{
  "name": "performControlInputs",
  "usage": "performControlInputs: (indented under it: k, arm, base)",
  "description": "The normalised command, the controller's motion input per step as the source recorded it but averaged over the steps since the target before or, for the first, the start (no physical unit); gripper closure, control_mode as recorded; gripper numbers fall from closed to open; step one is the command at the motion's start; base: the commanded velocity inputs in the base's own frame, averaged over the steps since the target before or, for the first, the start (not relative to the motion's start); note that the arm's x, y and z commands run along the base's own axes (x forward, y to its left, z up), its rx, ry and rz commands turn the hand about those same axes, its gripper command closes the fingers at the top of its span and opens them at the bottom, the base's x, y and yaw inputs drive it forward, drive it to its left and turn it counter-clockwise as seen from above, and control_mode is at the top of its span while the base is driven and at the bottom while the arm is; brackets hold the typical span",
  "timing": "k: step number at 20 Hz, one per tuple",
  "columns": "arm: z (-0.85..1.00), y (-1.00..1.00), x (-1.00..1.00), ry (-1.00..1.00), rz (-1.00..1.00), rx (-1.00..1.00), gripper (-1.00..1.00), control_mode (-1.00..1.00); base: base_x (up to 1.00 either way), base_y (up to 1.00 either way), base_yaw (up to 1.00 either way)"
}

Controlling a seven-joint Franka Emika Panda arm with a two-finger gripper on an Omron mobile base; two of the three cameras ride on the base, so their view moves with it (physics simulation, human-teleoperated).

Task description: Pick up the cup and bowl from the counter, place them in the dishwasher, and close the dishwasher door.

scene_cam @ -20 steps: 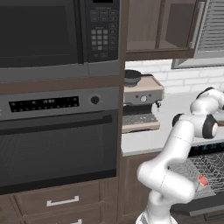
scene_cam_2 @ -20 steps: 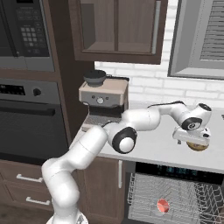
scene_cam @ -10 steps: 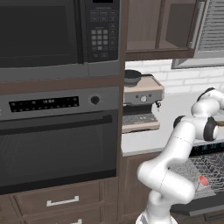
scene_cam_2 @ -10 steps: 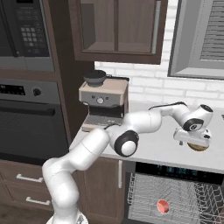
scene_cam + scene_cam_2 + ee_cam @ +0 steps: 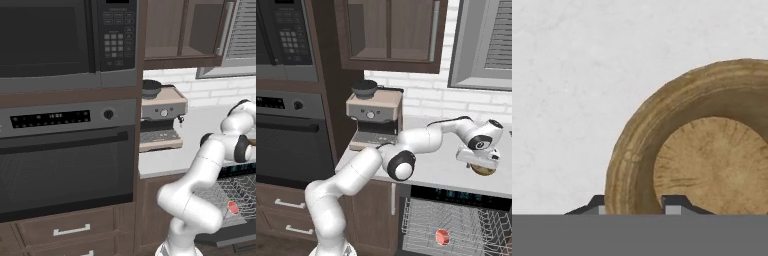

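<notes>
Since a second ago the arm has sunk a little lower over the counter [image 5: 446, 172], the gripper [image 5: 479, 161] at the bowl [image 5: 483, 170] moving slightly to the front and right and the bowl shifting with it; the cup [image 5: 442, 237] has shifted slightly too, and everything else has stayed put.

At the left of the scene are the black oven [image 5: 60, 165] and the microwave [image 5: 55, 37] above it. Next along the counter stands the espresso machine [image 5: 374, 117] with a black pot [image 5: 364, 89] on top. Further right, near the counter's front edge, sits the bowl: tan and wood-grained, round, wider than tall, with a thick rim and a paler flat bottom, and nothing in it as far as the hand view shows [image 5: 712, 165]. The two fingertips [image 5: 674, 204] straddle its rim, one outside the wall and one inside, spread with the rim between them; whether they press on it cannot be told.

Below the counter the dishwasher [image 5: 456, 220] stands open with its wire rack [image 5: 421, 225] pulled out. The small red cup lies in the rack, near its front.
</notes>
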Motion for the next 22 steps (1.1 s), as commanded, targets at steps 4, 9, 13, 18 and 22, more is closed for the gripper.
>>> performControlInputs:
  k: [4, 9, 13, 18, 22]
  arm:
    - [0.0, 0.0, -0.72, -0.05, 0.0, 0.0, 1.0, -1.0]
    - [0.0, 0.11, -1.0, -0.21, 0.03, 0.0, 1.0, -1.0]
    - [0.0, 0.36, -1.0, -0.3, 0.06, 0.0, 1.0, -1.0]
    - [0.0, 0.35, -1.0, -0.34, 0.08, 0.0, 1.0, -1.0]
    - [-0.06, 0.15, -0.96, -0.19, 0.15, 0.0, 1.0, -1.0]
  base:
    - [0.0, 0.0, 0.0]
    - [0.0, 0.0, 0.0]
    - [0.0, 0.0, 0.0]
    - [0.0, 0.0, 0.0]
    - [0.0, 0.0, 0.0]
